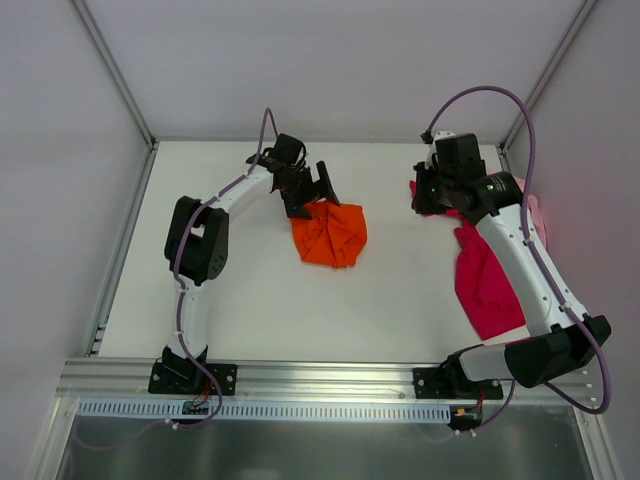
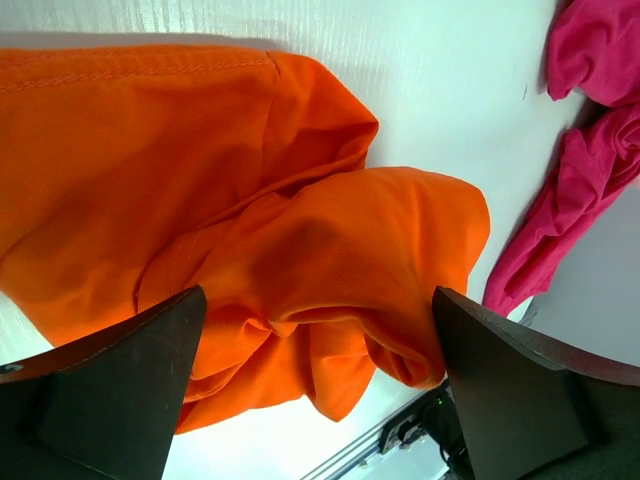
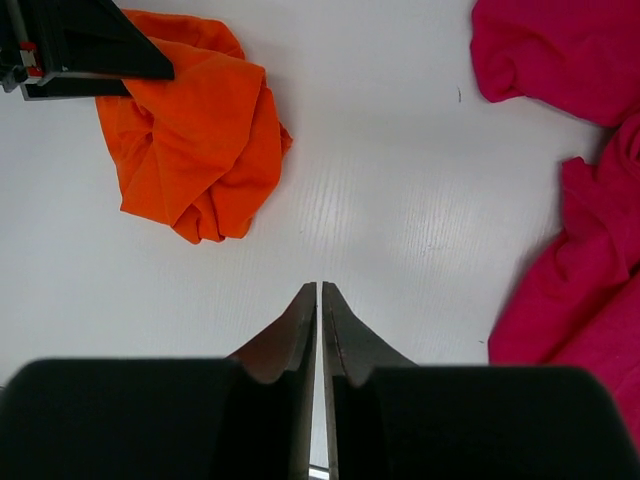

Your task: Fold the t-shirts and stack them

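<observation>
Top external view: a white worktop between pale walls carries three t-shirts. The orange t-shirt lies crumpled; the magenta t-shirt and the light pink t-shirt lie well right of it. Two claws: the left claw is spread apart over the orange t-shirt, and the right claw, to its right, is together and empty.
</observation>
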Motion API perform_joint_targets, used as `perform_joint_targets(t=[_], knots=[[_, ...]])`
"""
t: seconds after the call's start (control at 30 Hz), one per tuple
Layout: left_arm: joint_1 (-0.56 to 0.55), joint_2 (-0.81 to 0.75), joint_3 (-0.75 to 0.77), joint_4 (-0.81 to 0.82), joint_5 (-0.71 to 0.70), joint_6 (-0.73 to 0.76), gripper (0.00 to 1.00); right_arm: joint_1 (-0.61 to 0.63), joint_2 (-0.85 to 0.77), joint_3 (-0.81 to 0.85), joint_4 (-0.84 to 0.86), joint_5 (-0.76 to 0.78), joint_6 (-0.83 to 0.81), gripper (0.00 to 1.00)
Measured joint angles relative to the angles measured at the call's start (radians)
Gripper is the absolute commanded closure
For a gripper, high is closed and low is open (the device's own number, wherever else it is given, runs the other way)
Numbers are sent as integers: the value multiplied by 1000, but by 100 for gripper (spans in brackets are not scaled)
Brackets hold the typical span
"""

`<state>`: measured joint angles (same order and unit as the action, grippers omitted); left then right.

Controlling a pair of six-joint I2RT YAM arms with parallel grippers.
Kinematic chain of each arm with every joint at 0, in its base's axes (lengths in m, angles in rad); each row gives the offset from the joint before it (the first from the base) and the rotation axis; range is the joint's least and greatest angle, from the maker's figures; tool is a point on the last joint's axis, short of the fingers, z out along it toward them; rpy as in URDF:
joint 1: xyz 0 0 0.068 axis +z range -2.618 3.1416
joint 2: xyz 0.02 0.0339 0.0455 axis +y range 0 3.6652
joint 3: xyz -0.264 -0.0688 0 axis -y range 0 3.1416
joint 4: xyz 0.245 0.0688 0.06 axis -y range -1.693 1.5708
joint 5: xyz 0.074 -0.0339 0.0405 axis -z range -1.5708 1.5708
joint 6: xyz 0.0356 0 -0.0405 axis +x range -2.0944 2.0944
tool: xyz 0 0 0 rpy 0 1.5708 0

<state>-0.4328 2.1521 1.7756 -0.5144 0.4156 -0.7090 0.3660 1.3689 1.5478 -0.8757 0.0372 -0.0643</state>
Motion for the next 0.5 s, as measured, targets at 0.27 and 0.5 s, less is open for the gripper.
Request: perform_joint_targets(t=[0.27, 0.5], knots=[[0, -61, -53, 67, -8, 27, 1, 0, -3, -53, 5, -18, 1, 87], [0, -178, -108, 108, -8, 45, 2, 0, 0, -58, 6, -20, 4, 82]])
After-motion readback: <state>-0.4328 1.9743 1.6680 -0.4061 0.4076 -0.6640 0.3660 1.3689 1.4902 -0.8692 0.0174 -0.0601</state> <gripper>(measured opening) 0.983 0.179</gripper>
